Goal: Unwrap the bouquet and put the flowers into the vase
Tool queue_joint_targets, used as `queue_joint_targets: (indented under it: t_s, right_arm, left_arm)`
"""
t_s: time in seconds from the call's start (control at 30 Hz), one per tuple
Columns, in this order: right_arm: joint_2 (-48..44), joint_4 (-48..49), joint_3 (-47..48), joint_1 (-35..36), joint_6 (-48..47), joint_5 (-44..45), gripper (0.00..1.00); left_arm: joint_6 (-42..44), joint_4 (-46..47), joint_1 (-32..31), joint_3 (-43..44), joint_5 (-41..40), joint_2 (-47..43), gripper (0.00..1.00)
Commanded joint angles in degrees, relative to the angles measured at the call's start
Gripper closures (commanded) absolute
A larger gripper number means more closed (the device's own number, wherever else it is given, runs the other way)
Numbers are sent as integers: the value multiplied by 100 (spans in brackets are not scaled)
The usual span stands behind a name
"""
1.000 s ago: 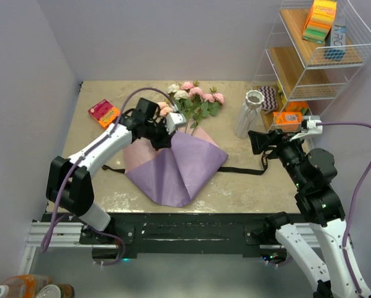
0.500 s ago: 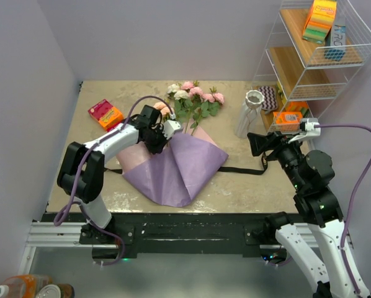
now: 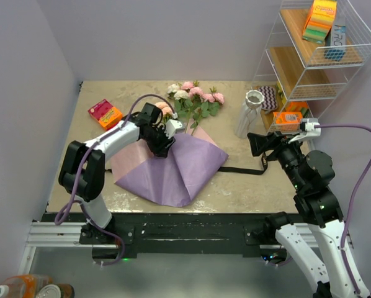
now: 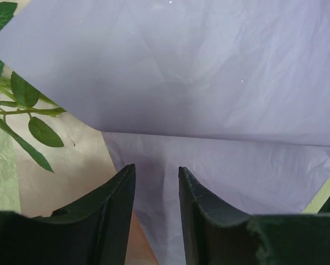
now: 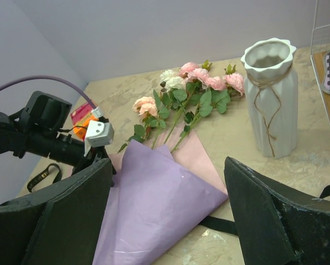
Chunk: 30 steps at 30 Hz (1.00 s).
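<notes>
The vase (image 5: 270,105) stands upright on the counter (image 3: 250,186). Left of it lie the flowers (image 5: 192,91), stems reaching the spread purple paper (image 3: 173,167). Farther left, the left tool (image 4: 156,171) hangs above that paper, slightly apart and empty. Before the vase, the right tool (image 5: 168,161) gapes empty.

A white wire rack (image 3: 297,74) in the upper right carries a stack of colourful sponges (image 3: 321,18) on its top shelf and an orange box (image 3: 290,118) lower down, while an orange-and-pink box (image 3: 103,113) lies centre left on the beige table (image 3: 247,186).
</notes>
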Motion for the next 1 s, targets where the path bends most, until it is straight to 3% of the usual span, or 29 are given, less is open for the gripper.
queue_joint_targets:
  t_s: [0.0, 0.03, 0.23, 0.67, 0.87, 0.97]
  right_arm:
    - [-93, 116, 120, -25, -63, -140, 14]
    - [-102, 116, 120, -8, -63, -158, 14]
    - [-75, 124, 102, -17, -63, -202, 14]
    - [21, 177, 269, -8, -28, -245, 15]
    - [83, 186, 427, -17, -19, -316, 16]
    - [127, 186, 489, -17, -1, -369, 16]
  left_arm:
    - [-113, 37, 159, 160, 161, 43, 50]
    - [-122, 90, 186, 169, 152, 43, 42]
    - [-210, 345, 247, 116, -199, -36, 39]
    - [211, -296, 265, 195, 494, 395, 48]
    - [194, -524, 265, 537, 530, 439, 70]
    - [115, -586, 274, 643, 565, 307, 93]
